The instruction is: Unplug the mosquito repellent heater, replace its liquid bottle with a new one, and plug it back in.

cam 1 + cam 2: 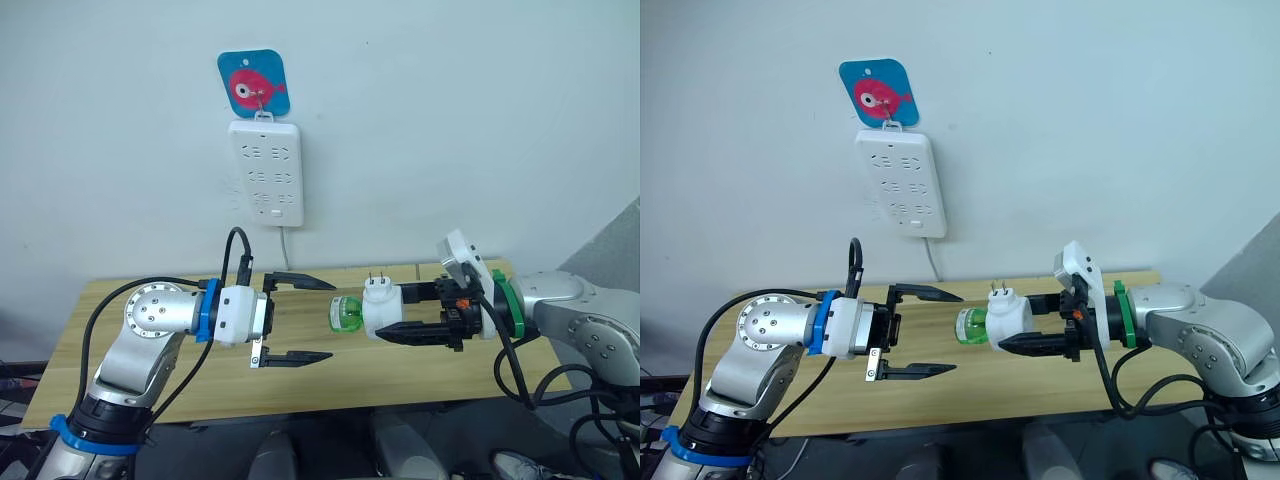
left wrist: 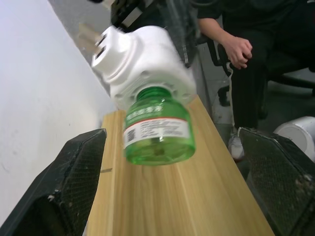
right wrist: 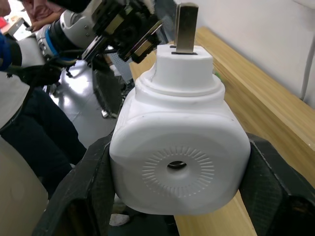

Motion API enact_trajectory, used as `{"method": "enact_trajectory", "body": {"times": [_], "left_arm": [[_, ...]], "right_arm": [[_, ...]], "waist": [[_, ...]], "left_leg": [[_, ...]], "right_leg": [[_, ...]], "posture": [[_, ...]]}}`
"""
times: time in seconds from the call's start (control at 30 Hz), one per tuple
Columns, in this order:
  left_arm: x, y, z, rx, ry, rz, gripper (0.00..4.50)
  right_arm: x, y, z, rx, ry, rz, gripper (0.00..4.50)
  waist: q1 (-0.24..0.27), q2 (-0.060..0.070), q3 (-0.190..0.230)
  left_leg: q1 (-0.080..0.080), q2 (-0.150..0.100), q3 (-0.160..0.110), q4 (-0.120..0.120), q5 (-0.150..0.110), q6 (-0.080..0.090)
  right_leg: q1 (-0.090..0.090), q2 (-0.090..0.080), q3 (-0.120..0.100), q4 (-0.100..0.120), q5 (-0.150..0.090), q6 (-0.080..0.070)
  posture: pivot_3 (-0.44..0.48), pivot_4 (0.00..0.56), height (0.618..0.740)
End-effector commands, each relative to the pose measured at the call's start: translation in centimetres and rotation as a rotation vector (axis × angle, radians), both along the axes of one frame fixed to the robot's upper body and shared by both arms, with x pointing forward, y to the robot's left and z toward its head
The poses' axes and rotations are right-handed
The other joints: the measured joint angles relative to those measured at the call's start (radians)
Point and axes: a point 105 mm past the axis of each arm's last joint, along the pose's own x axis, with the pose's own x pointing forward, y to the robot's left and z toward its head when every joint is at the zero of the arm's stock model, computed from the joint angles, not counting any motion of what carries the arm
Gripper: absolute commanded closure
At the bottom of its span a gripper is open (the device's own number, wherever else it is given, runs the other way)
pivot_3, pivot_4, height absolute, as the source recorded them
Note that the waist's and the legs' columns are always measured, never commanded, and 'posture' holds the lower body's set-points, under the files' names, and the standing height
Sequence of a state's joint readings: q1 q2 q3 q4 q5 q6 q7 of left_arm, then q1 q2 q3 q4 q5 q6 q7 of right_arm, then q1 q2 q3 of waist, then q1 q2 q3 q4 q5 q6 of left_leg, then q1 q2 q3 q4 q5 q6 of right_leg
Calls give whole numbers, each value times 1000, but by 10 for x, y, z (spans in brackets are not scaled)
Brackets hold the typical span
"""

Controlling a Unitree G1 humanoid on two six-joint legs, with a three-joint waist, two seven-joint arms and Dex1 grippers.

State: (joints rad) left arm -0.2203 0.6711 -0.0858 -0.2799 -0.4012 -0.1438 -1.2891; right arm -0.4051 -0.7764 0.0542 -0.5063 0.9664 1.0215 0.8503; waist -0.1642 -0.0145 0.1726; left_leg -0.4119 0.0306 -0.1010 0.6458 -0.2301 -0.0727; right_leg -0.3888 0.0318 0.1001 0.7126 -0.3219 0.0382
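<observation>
Both grippers hang in the air in front of the wooden table (image 1: 420, 375), facing each other. Right gripper (image 1: 408, 312) is clamped on the mosquito repellent heater (image 1: 380, 310), one black finger on each flank of the white body; prongs point up, green liquid bottle (image 1: 345, 314) sticks out sideways toward the left gripper (image 1: 302, 318). Left gripper is spread wide, holding nothing, its fingertips just short of the bottle's base and not touching it.

Heater is unplugged, well apart from the white power strip (image 1: 266, 172), which hangs on the wall under a blue card with a pink fish (image 1: 254, 83). A white cord drops from the strip behind the table edge; its lower run is hidden.

Right wrist view: heater's rounded face with the round vent hole (image 3: 176, 166) and radiating ribs, one prong plainly seen, the second hidden behind it; bottle not visible from this side. Left wrist view: bottle's base and label, print too small to read; heater above it is motion-blurred, prongs smeared. That view also takes in a seated person's hand (image 2: 238, 51) and dark clothing beyond the table, cut off at the frame edge.
</observation>
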Motion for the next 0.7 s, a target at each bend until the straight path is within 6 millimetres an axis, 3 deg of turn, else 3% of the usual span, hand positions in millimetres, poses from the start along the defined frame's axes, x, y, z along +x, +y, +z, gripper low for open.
{"method": "enact_trajectory", "body": {"times": [0.03,0.23,0.7], "left_arm": [[6,-4,5,-26,-76,28,0],[17,-1,7,-39,-120,77,0],[16,-9,12,-86,-144,52,0]], "right_arm": [[0,1,13,48,18,-7,1495],[2,2,19,82,96,-27,1495],[3,5,24,117,191,-45,1495]], "waist": [[0,0,0],[-2,0,0],[-2,0,0]], "left_leg": [[0,0,0,0,0,0],[0,0,0,0,0,0],[-1,0,0,0,0,0]], "right_leg": [[0,0,0,0,0,0],[0,0,0,0,0,0],[0,0,0,0,0,0]], "posture": [[-182,135,710],[-180,132,710],[-177,127,710]]}}
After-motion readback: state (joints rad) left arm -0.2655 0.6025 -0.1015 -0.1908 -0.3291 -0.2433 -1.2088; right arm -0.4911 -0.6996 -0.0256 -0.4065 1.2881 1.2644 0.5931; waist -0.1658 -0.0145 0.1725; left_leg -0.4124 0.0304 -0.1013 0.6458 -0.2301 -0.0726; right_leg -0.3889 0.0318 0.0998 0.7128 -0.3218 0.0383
